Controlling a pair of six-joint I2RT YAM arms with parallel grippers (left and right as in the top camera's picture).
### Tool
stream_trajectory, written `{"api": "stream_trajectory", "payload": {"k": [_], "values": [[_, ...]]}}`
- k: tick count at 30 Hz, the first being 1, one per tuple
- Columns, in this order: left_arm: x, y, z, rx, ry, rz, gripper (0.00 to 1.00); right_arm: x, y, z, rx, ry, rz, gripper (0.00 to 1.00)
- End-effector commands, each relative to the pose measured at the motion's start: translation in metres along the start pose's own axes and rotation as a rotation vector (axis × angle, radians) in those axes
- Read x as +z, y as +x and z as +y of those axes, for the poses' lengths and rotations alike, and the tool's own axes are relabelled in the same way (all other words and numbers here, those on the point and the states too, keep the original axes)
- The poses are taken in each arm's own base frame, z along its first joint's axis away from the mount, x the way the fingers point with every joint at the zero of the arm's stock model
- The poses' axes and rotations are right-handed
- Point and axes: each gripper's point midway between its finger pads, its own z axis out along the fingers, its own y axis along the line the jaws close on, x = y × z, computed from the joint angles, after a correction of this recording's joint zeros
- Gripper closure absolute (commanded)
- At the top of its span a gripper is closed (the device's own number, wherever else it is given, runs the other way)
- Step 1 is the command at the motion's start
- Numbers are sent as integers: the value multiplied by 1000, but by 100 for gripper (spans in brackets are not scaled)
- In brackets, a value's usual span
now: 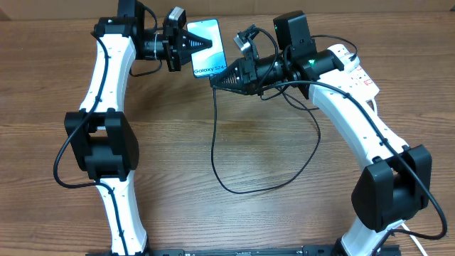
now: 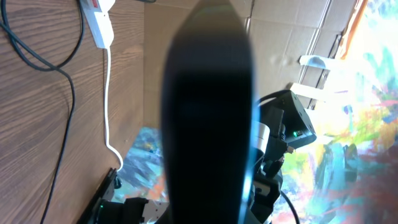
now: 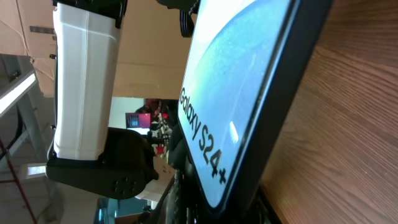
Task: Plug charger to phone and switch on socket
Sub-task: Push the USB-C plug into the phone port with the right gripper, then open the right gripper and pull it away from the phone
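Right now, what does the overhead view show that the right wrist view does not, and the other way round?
Only overhead: the charger looping over the table, the socket at the far right, and the right gripper at the bottom edge of the phone. Only right wrist: a blurred room beyond the table, and the phone's dark frame seen close. Both: the phone with its lit blue screen and the words Galaxy S24+, the wooden table, and the white left arm.
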Motion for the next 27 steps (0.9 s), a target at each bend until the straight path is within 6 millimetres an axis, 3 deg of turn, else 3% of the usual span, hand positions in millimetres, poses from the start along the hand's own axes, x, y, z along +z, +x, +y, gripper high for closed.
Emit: {"api": "stream_trajectory", "payload": {"k": [1,17,27], "values": [[15,12,-16,119,33,44,96,-11,-11,-2,-10,7,-39,96],[23,23,-14,125,32,61,96,-20,-18,-6,-19,10,-65,94],[27,26,-13,120,31,71,96,-13,-19,-22,29,-5,-34,94]]}}
